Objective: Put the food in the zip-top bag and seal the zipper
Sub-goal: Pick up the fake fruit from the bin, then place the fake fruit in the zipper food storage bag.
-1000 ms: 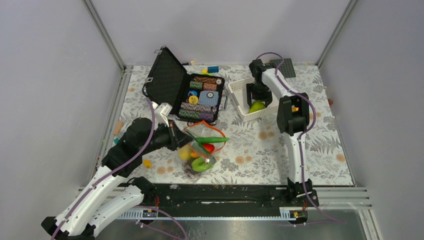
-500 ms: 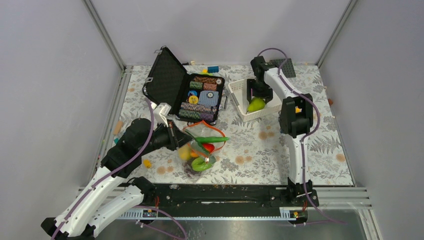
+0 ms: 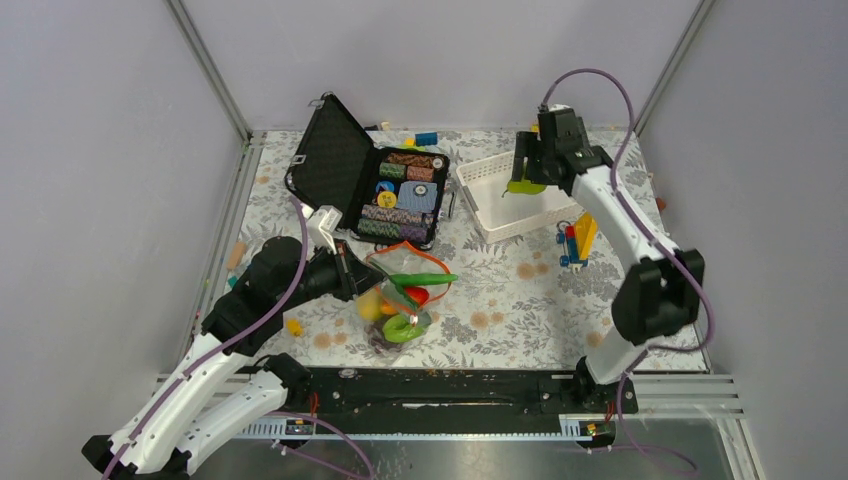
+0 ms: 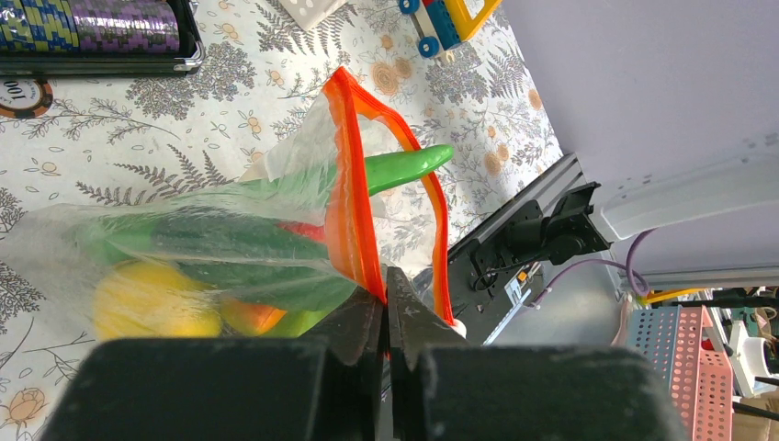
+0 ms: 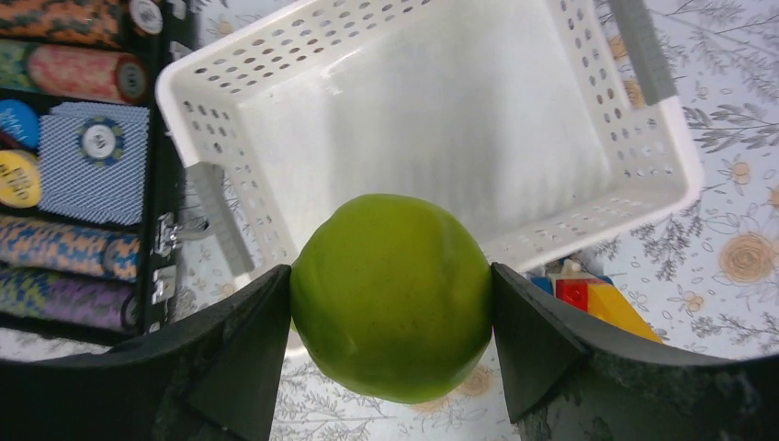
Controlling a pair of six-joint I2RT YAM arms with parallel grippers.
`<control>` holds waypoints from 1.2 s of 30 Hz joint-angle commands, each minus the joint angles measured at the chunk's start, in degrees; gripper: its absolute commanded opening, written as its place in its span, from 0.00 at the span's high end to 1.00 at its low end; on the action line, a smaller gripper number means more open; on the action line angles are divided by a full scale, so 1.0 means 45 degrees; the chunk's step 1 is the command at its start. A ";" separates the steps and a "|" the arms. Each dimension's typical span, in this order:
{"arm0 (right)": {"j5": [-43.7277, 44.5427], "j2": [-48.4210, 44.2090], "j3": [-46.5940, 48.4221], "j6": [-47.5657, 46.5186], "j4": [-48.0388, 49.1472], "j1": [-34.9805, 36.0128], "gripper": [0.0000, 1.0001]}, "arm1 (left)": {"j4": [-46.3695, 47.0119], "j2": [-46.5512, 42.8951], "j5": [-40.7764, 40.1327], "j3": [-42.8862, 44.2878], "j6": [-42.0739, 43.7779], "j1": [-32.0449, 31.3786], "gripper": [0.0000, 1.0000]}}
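Flower-print table [image 3: 640,290] under everything. Biggest item on it is the black case [image 3: 335,165], lid up, chip stacks in rows inside. It sits just past the L gripper [image 3: 350,275] and well off to the L of the R gripper [image 3: 530,170].

Next the white basket [image 3: 480,190]. Wrist cam shows it directly under and ahead of the R gripper, w/ nothing visible on its floor.

Then the clear bag [image 3: 395,300], lying on the table right at the L gripper's tips, bulging w/ food: yellow, orange, red and green pieces seen thru the plastic. Mouth gapes open, and the orange zip strip [image 4: 354,184] forms a loop. L gripper's jaws are clenched tight on the bag at that strip, pinching the near end of the mouth, strip running away from the tips.

Green pear [image 5: 390,294]: grasped by the R gripper, one finger pressed on each side, held up in the air over the basket, clear of its rim.

Green cucumber [image 4: 404,165]: pokes out of the bag's mouth, tip pointing away from the L gripper.

Toy bricks [image 3: 575,242]: small cluster on the table, near side of the basket, below the R gripper.

One small yellow piece [image 3: 294,326] lies loose on the table beside the L arm, outside the bag.
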 commanded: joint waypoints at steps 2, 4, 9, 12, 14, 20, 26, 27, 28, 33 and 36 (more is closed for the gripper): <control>-0.0362 -0.3901 -0.2633 -0.0676 0.3646 0.0693 0.80 | 0.0938 0.0023 -0.0042 0.0310 0.0150 0.0052 0.99; -0.0614 -0.5204 -0.3833 -0.1032 0.4707 0.1327 0.80 | 0.0929 0.0031 -0.0063 0.0341 0.0119 0.0053 0.99; -0.0872 -0.7859 -0.6152 -0.1996 0.7234 0.3782 0.79 | 0.0960 0.0034 -0.0171 0.0350 0.0022 0.0047 0.99; -0.0908 -0.8658 -0.7000 -0.2591 0.8473 0.5252 0.79 | 0.0948 0.0072 -0.0200 0.0369 -0.0048 0.0044 0.99; -0.0786 -0.8914 -0.7289 -0.3485 0.8892 0.6500 0.79 | 0.0928 0.0082 -0.0194 0.0403 -0.0086 0.0045 0.99; -0.0071 -0.9379 -0.8333 -0.4726 0.9437 0.9089 0.76 | 0.1039 0.0039 -0.0111 0.0327 -0.0298 0.0054 0.99; 0.0425 -0.9186 -0.9399 -0.4543 1.0801 1.0687 0.76 | 0.1117 0.0089 0.0092 0.0368 -0.0275 0.0061 0.99; 0.0779 -0.8978 -0.9504 -0.4477 1.1034 1.0890 0.76 | 0.1135 0.0094 0.0144 0.0369 -0.0291 0.0056 0.99; 0.1062 -0.8788 -0.9544 -0.4481 1.1166 1.1069 0.76 | 0.1147 0.0089 0.0185 0.0369 -0.0308 0.0058 0.99; 0.2887 -0.7337 -0.9324 -0.5000 1.1806 1.1969 0.75 | 0.1180 0.0047 0.0375 0.0332 -0.0329 0.0055 0.99; 0.4525 -0.6503 -0.9090 -0.5275 1.2130 1.2270 0.75 | 0.1182 -0.0010 0.0511 0.0317 -0.0304 0.0049 0.99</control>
